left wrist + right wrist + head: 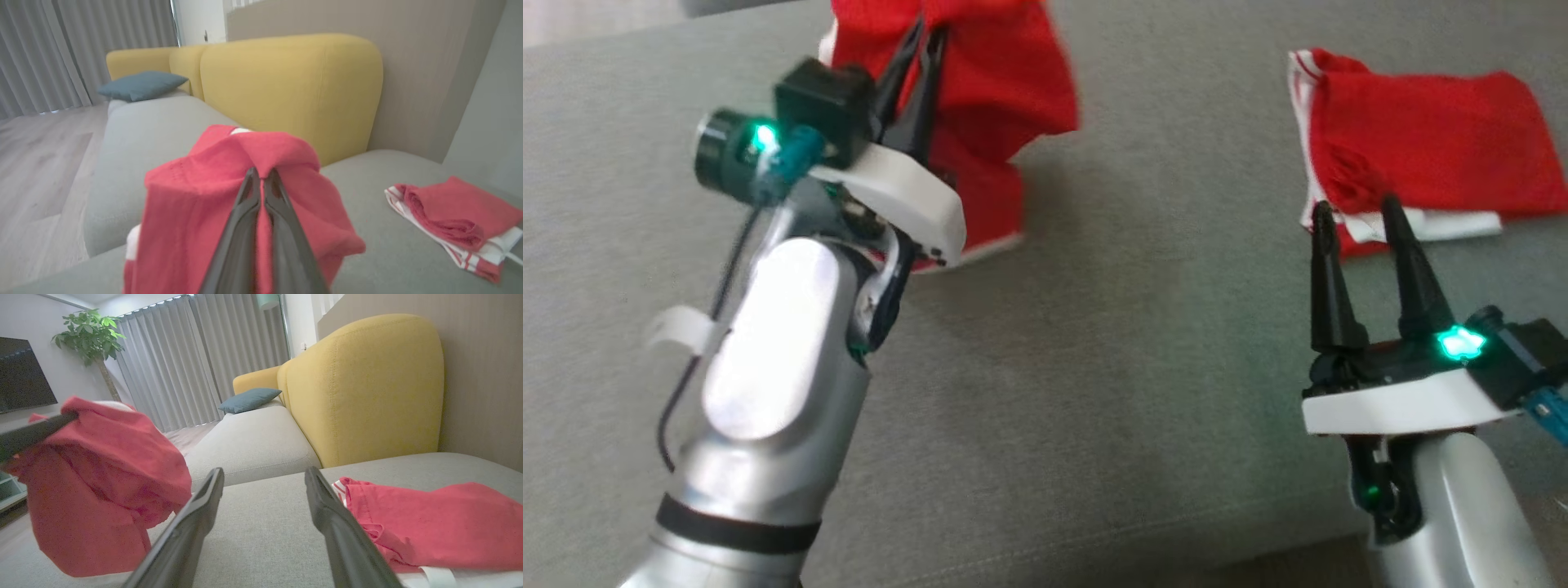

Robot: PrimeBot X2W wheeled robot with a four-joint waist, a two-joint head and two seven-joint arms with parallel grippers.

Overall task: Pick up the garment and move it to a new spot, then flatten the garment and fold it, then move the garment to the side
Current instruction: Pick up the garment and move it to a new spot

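Observation:
A red garment [1005,98] with white trim hangs bunched above the grey sofa seat [1143,343], its lower hem touching the cushion. My left gripper [923,37] is shut on its top fold; the left wrist view shows the two fingers pinched together [261,173] into the cloth [196,204]. In the right wrist view the held garment [102,477] dangles at the left. My right gripper [1356,208] stands open low over the seat, nothing between its fingers [263,471], its tips just short of a second red garment.
The second red garment [1429,147], folded with white striped trim, lies on the seat at the right [453,216] [433,526]. A yellow backrest [294,90] and a blue cushion [141,85] stand behind. Wooden floor [41,163] lies beyond the sofa's edge.

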